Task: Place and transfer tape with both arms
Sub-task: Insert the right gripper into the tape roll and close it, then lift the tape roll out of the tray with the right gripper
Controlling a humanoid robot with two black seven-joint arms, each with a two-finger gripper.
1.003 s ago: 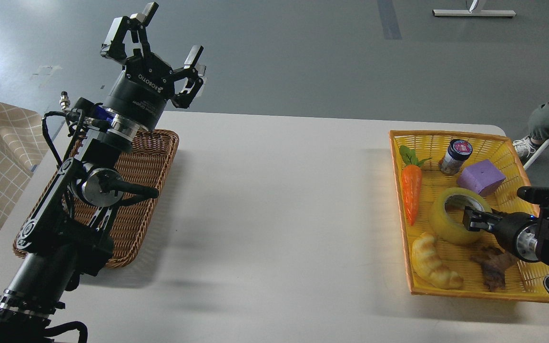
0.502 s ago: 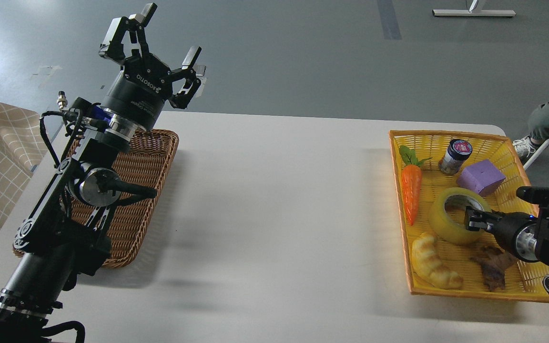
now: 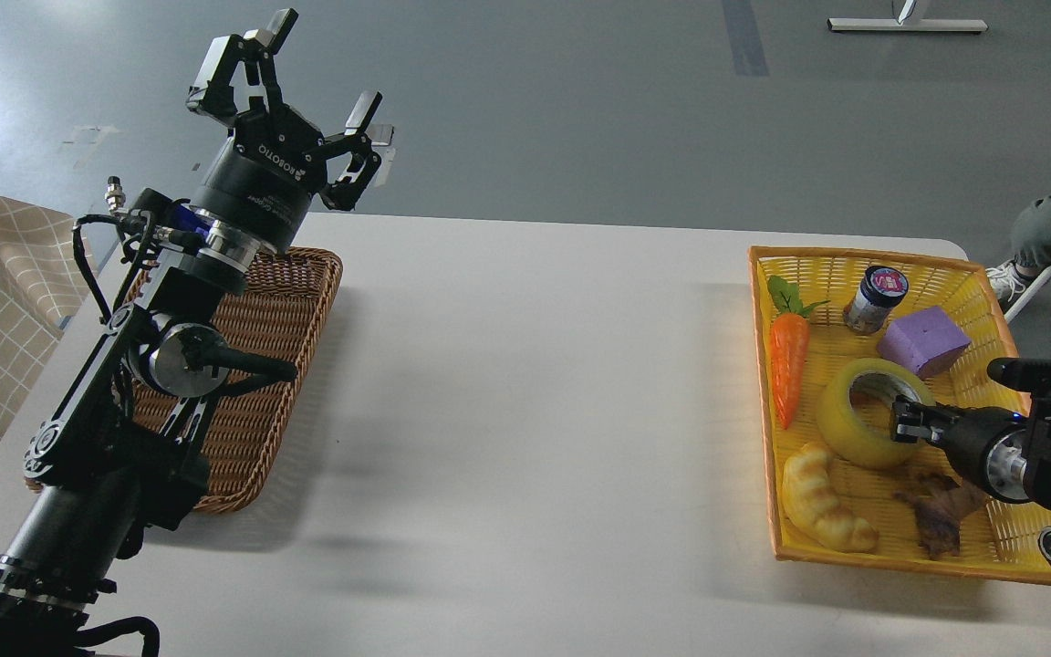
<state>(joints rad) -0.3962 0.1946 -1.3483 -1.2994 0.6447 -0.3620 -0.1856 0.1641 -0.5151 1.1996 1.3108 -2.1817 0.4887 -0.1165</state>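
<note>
The tape (image 3: pixel 845 429), a yellow roll with a pale core, lies tilted in the yellow basket (image 3: pixel 854 266) at the right. My right gripper (image 3: pixel 907 425) comes in from the right edge and sits at the roll's near rim, reaching into its hole. Its fingers are dark and small, so I cannot tell whether they hold the roll. My left gripper (image 3: pixel 306 78) is open and empty, raised high above the far end of the brown wicker tray (image 3: pixel 288 301) at the left.
The yellow basket also holds a toy carrot (image 3: pixel 787 360), a small jar (image 3: pixel 872 298), a purple block (image 3: pixel 922 340), a croissant toy (image 3: pixel 822 499) and a brown lump (image 3: pixel 936 520). A person's leg and shoe (image 3: pixel 1004 274) show beyond the table's right corner.
The tape and the yellow basket have shifted slightly left, with the right gripper still at the roll. The left arm has barely moved.
</note>
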